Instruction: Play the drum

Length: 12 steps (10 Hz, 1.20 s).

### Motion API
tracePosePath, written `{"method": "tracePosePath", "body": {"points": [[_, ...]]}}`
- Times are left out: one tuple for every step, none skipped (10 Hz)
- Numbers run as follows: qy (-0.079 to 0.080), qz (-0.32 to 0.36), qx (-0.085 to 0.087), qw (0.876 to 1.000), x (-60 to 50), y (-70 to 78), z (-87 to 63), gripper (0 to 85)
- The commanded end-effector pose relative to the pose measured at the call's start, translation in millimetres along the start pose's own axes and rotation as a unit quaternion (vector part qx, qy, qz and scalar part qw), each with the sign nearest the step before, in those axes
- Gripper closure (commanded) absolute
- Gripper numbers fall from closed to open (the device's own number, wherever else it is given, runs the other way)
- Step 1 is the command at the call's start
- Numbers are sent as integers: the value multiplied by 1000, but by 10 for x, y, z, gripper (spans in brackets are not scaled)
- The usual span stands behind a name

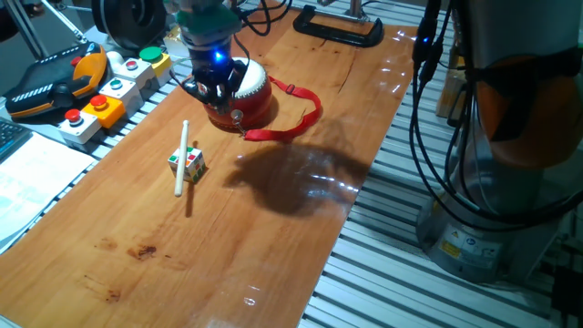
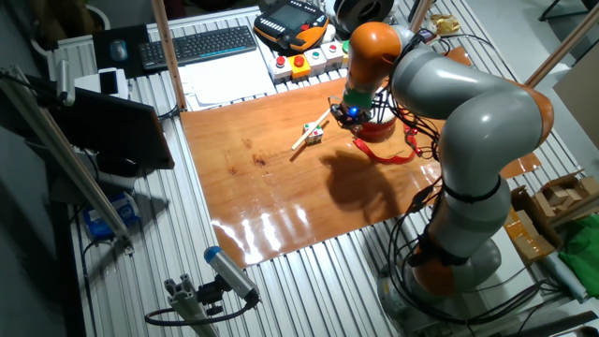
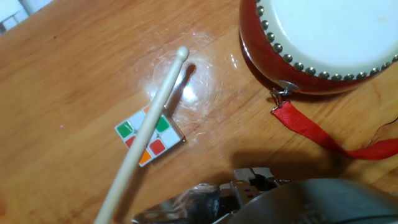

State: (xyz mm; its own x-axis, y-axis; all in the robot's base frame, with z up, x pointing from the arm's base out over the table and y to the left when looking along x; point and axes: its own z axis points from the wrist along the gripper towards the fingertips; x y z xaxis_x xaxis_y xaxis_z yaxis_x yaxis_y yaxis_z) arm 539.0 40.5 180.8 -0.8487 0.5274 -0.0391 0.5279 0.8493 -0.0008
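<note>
The red drum (image 1: 250,98) with a white skin and metal studs stands at the far side of the wooden table (image 1: 273,246); its red strap (image 1: 296,123) trails to the right. My gripper (image 1: 215,89) hangs close above the drum's left edge and holds nothing; its finger gap is not clear. A wooden drumstick (image 1: 181,158) lies on the table, propped across a small multicoloured cube (image 1: 188,164). In the hand view the drum (image 3: 329,37) is at top right, the drumstick (image 3: 146,130) crosses the cube (image 3: 155,140), and the strap (image 3: 311,130) runs right.
A box of coloured buttons (image 1: 114,87) and an orange-black pendant (image 1: 55,82) sit at the table's left edge. A black clamp (image 1: 339,27) lies at the far end. A keyboard (image 2: 201,45) is behind. The robot base (image 1: 510,137) stands to the right.
</note>
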Motion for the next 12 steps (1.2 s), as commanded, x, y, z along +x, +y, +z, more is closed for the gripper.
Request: {"method": "tracePosePath", "body": {"points": [[-1,2,2,1000,6,10,13,843],[-2,5,5,1000,15,29,32,843],[-2,7,5,1000,24,46,59,843],[-3,10,5,1000,47,68,102,843],[-5,13,6,1000,70,85,132,843],[-3,16,6,1000,82,101,149,843],[-1,20,6,1000,85,125,165,843],[-2,25,7,1000,84,144,184,843],[-4,29,6,1000,86,162,196,843],[-8,37,7,999,92,189,205,843],[-11,43,5,999,95,202,210,843],[-11,45,4,999,92,207,224,843]]}}
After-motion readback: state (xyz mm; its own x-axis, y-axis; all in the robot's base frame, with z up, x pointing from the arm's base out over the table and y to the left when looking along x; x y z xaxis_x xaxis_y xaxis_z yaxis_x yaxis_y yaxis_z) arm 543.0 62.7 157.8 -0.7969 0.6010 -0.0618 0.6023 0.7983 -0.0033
